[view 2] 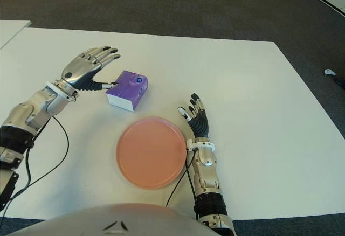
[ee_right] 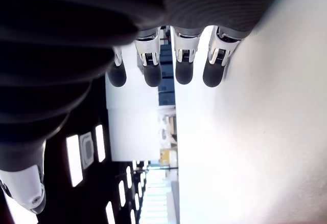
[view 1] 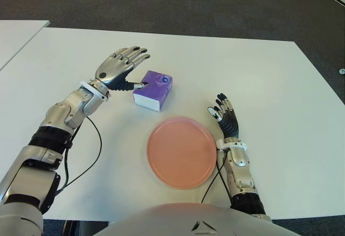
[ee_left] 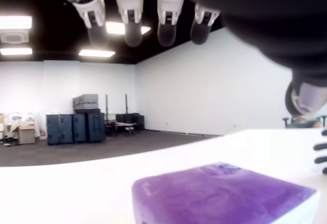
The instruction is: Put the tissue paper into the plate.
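The robot's metal left hand, fingers spread and holding nothing, hovers just left of the purple-and-white tissue paper pack, thumb tip at its edge, so no grasp is made yet. The pack sits on the white table just beyond the empty round pink plate, so lifting and placing remain. The right hand shows open beside the plate's right rim.

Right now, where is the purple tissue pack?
On the white table, the purple tissue pack sits just beyond the pink round plate, beside the open left hand.
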Robot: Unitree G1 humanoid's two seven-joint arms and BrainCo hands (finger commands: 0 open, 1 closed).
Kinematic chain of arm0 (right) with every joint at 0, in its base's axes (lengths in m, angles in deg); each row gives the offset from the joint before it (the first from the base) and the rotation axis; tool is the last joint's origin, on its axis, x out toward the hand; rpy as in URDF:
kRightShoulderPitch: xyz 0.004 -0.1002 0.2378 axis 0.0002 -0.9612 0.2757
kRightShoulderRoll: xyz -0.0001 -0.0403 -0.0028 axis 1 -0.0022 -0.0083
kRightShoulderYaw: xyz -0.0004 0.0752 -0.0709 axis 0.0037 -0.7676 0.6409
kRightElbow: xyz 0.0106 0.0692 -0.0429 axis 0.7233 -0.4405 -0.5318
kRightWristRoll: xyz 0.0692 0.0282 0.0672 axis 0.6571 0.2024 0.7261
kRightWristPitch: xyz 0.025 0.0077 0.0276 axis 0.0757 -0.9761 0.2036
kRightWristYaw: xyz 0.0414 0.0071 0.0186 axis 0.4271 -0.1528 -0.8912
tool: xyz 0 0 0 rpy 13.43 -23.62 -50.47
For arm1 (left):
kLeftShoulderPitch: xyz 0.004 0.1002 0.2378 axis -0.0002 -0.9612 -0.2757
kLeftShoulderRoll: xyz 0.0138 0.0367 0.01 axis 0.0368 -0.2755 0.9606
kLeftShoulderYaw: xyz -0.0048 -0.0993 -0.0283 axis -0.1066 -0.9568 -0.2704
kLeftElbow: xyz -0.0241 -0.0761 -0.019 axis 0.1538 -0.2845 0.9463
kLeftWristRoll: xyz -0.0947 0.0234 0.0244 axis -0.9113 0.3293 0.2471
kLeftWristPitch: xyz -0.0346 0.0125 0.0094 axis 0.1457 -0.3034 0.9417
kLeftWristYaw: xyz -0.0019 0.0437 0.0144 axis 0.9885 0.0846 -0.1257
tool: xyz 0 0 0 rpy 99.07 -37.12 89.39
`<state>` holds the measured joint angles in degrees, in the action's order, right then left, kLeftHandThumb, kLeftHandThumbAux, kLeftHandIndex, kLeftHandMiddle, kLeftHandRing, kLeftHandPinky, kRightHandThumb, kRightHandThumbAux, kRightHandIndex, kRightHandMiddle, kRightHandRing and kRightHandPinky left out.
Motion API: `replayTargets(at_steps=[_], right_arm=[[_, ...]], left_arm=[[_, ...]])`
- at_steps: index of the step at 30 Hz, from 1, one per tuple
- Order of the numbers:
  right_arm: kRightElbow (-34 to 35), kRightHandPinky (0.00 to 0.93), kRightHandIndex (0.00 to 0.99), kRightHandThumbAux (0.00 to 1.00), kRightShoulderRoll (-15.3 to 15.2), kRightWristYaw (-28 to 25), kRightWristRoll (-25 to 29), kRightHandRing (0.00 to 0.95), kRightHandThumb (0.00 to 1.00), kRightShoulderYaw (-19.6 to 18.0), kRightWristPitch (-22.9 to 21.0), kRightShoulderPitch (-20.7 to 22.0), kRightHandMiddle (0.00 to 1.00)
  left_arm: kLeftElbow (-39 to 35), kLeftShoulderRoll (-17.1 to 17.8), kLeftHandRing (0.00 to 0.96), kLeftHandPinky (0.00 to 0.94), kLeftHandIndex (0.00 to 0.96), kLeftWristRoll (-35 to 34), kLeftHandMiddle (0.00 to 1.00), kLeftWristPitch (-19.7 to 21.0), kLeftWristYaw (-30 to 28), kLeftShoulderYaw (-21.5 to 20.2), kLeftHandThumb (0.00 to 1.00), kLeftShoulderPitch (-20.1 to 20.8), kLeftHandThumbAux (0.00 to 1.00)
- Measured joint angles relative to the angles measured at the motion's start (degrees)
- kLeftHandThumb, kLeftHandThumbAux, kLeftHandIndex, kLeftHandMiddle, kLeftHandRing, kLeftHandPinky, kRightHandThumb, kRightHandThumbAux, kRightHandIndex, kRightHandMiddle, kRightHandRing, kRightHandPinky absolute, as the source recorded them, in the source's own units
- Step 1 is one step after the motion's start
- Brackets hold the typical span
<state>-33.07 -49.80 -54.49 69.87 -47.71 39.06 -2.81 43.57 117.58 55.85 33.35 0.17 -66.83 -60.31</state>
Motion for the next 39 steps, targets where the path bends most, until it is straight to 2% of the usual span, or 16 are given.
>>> replayTargets(at_steps=[4,9,23,31,39], right_arm=[[-0.3,0.000,0.000,0.596,0.1,0.0,0.0,0.000,0.003,0.1,0.0,0.4,0.000],[-0.3,0.000,0.000,0.599,0.3,0.1,-0.1,0.000,0.001,0.2,0.0,0.5,0.000],[-0.3,0.000,0.000,0.593,0.4,0.7,-0.9,0.000,0.000,0.3,0.0,0.5,0.000],[-0.3,0.000,0.000,0.590,0.4,0.6,-0.8,0.000,0.000,0.3,0.0,0.5,0.000],[-0.4,0.000,0.000,0.588,0.4,0.1,-0.8,0.000,0.000,0.2,0.0,0.6,0.000]], left_arm=[[5.0,0.0,0.000,0.000,0.000,1.7,0.000,-3.0,-0.8,5.1,0.063,3.1,0.250],[7.7,0.4,0.000,0.000,0.000,2.8,0.000,-6.7,-3.2,9.6,0.044,5.1,0.232],[11.7,3.1,0.000,0.000,0.000,3.9,0.000,-12.2,-3.9,14.9,0.054,9.5,0.186],[13.0,4.1,0.000,0.000,0.000,4.2,0.000,-15.8,-6.1,17.4,0.127,12.3,0.133],[13.0,6.0,0.000,0.000,0.000,6.5,0.000,-17.3,-6.8,19.5,0.184,15.3,0.110]])
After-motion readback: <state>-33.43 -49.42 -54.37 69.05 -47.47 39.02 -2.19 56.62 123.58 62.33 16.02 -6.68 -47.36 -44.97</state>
